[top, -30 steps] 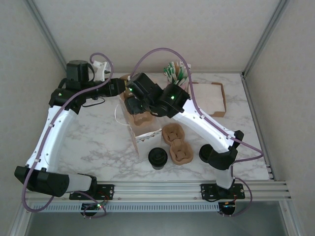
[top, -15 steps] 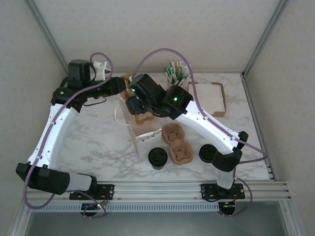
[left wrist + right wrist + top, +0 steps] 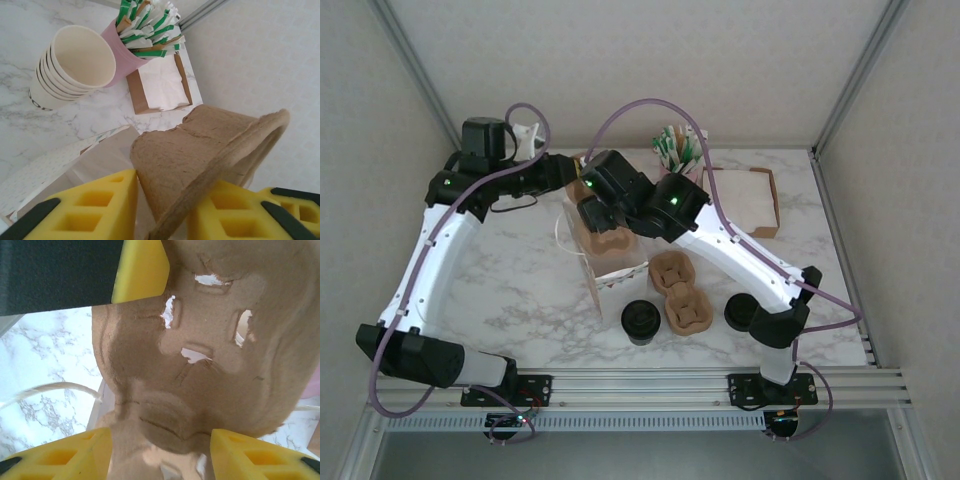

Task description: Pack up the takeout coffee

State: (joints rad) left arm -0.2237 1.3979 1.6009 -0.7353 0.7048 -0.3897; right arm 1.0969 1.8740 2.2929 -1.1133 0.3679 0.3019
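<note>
The marble table (image 3: 510, 280) is carrying everything, and the left arm (image 3: 430, 250) and the right arm (image 3: 730, 250) are both reaching in from the near edge to meet over its middle. There an open white paper bag (image 3: 618, 278) is standing upright, and the pulp cup carrier (image 3: 605, 238) is hanging tilted just above the bag's mouth, held by the left gripper and not yet down inside it. A brown napkin box (image 3: 745, 200) is sitting toward the far right of the table, well apart from the bag. A second carrier (image 3: 678, 292) is lying flat just right of the bag. Two black-lidded coffee cups are standing at the near side, one (image 3: 641, 322) just left of the second carrier's near end and the other (image 3: 740, 312) to its right, close to the right arm. In the left wrist view a stack of white paper cups (image 3: 75, 65) is leaning against a pink cup (image 3: 122, 62) stuffed with green and brown packets, next to the napkin box. The left gripper (image 3: 162, 200) is pinching the raised rim of the carrier, its yellow pads pressing on either side. The right gripper (image 3: 161, 452) is part open at the carrier, with its two yellow fingers apart and not gripping the pulp.
</note>
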